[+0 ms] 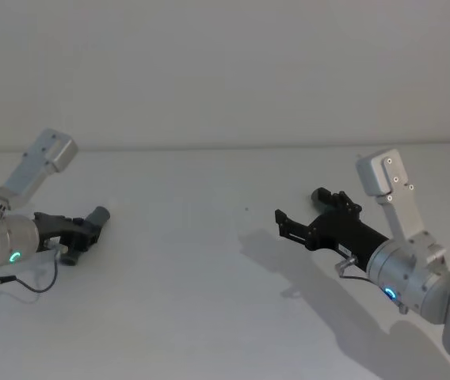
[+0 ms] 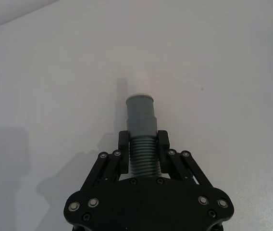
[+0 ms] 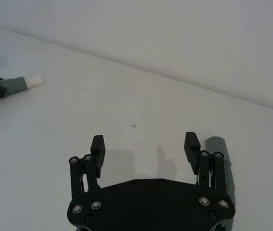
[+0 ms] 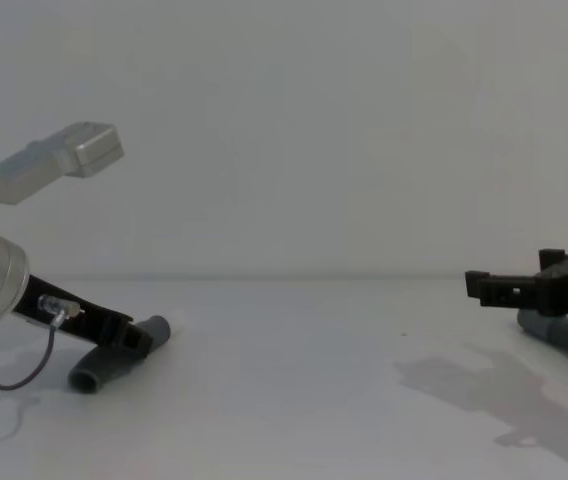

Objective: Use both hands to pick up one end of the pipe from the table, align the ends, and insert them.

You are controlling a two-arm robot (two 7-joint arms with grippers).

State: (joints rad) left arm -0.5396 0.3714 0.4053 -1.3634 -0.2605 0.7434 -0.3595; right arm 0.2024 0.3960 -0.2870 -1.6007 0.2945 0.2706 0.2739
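left wrist view, left gripper (image 2: 143,142) fingers (image 2: 123,143) clamped on pipe (image 2: 141,113), right gripper (image 3: 145,145) fingers (image 3: 98,146) apart

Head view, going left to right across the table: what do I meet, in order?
left arm → left gripper → pipe end it grips, poking out past it → right gripper, open → right arm

A plain pale grey matte wall (image 1: 225,63) rises along the far edge of the bench (image 1: 209,332). A tiny dark speck (image 1: 246,210) sits on the surface near the middle, well apart from everything else. Near the left edge, a thin black cable (image 1: 36,290) droops in a loop, its upper end carrying a small silvery plug (image 4: 56,306).
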